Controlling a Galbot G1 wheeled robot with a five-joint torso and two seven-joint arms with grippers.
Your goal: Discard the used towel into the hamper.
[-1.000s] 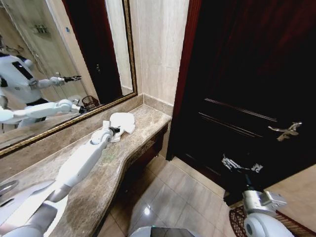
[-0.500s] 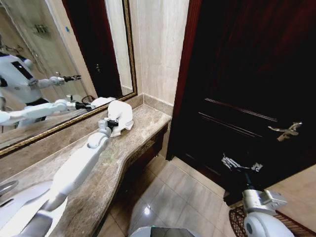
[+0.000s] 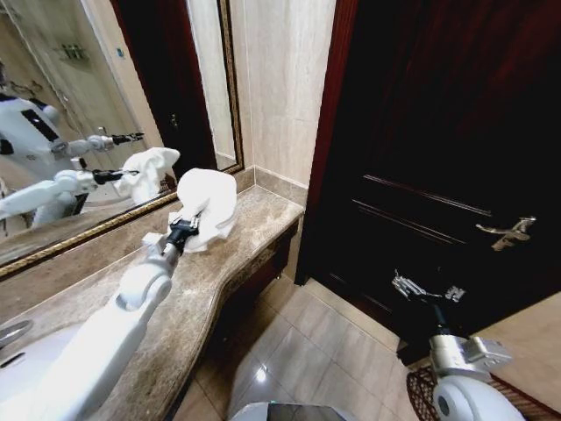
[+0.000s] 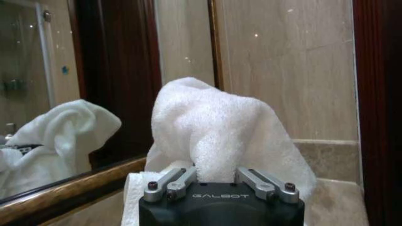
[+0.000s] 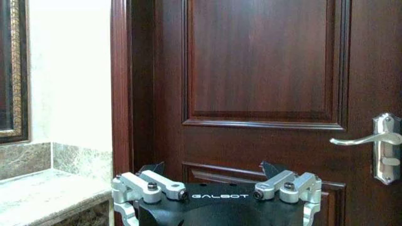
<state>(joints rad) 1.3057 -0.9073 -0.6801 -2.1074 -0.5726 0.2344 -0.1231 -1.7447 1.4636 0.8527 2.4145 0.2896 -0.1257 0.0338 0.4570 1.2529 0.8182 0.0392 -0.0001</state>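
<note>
Left gripper (image 3: 186, 230) is clamped on the white towel (image 3: 207, 204), which I see bunched up and lifted clear of the marble counter (image 3: 188, 303), w/ the cloth draping down over the fingers. From the left wrist cam the towel (image 4: 220, 136) rises straight out between the jaws, w/ its reflection in the gold-framed mirror (image 4: 56, 188) beside it. Right gripper (image 3: 427, 291) hangs low at my right side, facing the dark wood door (image 3: 447, 158); on the right wrist cam its fingers (image 5: 154, 184) are spread wide, nothing between them, w/ the silver door handle (image 5: 367, 139) further off. Hamper (image 3: 421, 392): only a bit of dark wire rim visible on the floor at my lower right, partly behind the right arm, well apart from the towel.
</note>
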